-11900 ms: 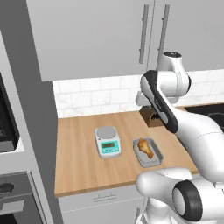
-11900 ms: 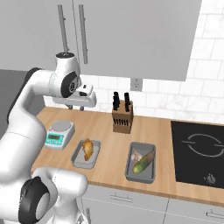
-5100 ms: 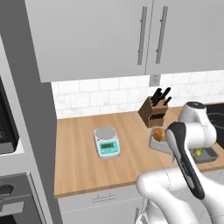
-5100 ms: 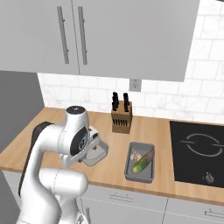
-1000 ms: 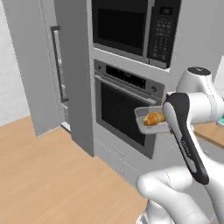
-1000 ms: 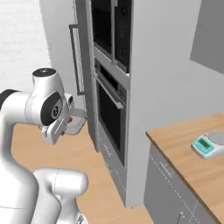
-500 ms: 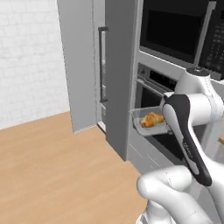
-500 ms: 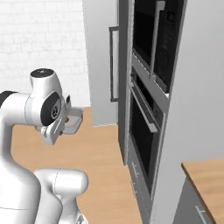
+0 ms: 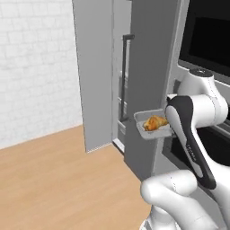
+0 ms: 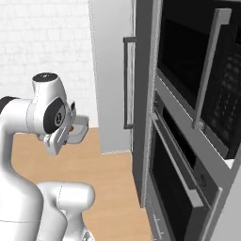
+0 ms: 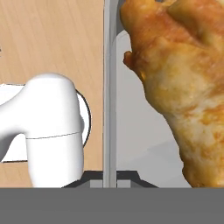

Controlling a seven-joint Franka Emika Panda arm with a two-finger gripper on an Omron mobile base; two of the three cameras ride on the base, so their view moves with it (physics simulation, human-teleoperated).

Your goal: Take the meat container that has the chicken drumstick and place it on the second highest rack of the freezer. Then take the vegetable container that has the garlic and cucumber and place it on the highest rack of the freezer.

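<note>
The meat container [image 9: 144,130] is a shallow grey tray held in the air in front of the arm, level, with the golden-brown chicken drumstick [image 9: 155,122] lying in it. My gripper [image 11: 110,177] is shut on the tray's rim [image 11: 109,87], and the drumstick [image 11: 183,87] sits just beside it. From the right, the container [image 10: 81,127] pokes out behind the white wrist. The freezer [image 9: 96,72] stands straight ahead, a tall grey cabinet with a black bar handle [image 9: 126,76]; its door [image 10: 113,70] looks partly open. The vegetable container with garlic and cucumber is out of view.
A dark wall oven [image 10: 174,174] and a microwave [image 10: 197,61] fill the column right of the freezer. Wooden floor [image 9: 54,179] spreads to the left, up to a white brick wall [image 9: 36,67]. The tray hangs a short way from the freezer's front.
The whole picture has shifted: the base has moved, so the freezer now sits nearer and more central and the ovens have slid right. The tray stays in my grip.
</note>
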